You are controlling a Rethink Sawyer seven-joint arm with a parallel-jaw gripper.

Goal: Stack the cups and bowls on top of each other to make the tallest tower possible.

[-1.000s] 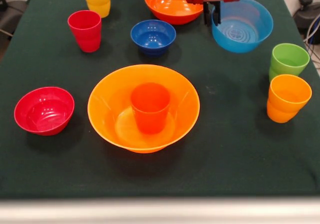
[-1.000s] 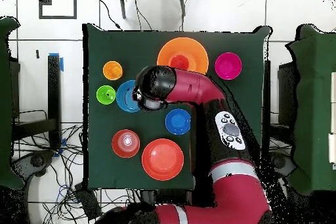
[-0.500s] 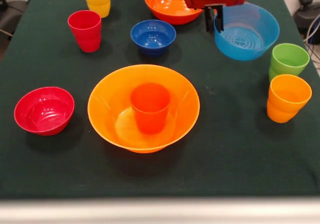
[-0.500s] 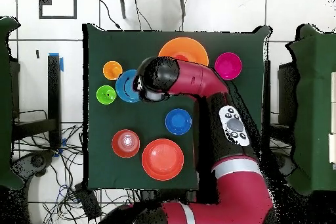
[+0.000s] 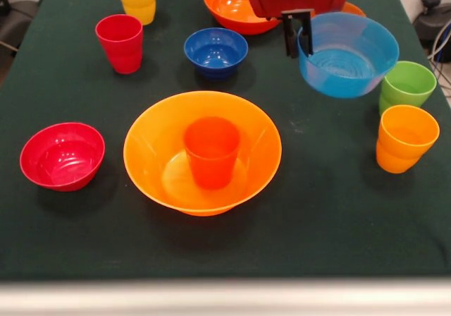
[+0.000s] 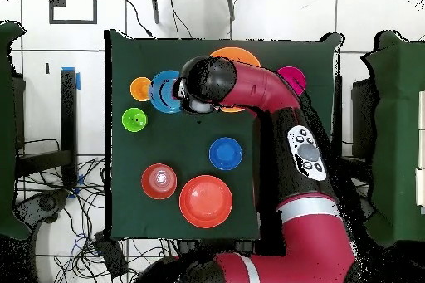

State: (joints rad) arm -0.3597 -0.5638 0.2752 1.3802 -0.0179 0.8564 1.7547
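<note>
light blue bowl (image 5: 348,55) in pincer (image 5: 299,34)

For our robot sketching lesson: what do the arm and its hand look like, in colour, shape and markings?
The arm is thick, rounded and glossy crimson, with black joints, a pale band near its base and a grey panel of buttons. The hand has thin, flat black fingers under a red housing.

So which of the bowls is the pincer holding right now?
The light blue bowl: the pincer grips its rim and it hangs tilted, clear of the cloth. The other bowls sit flat, untouched.
</note>
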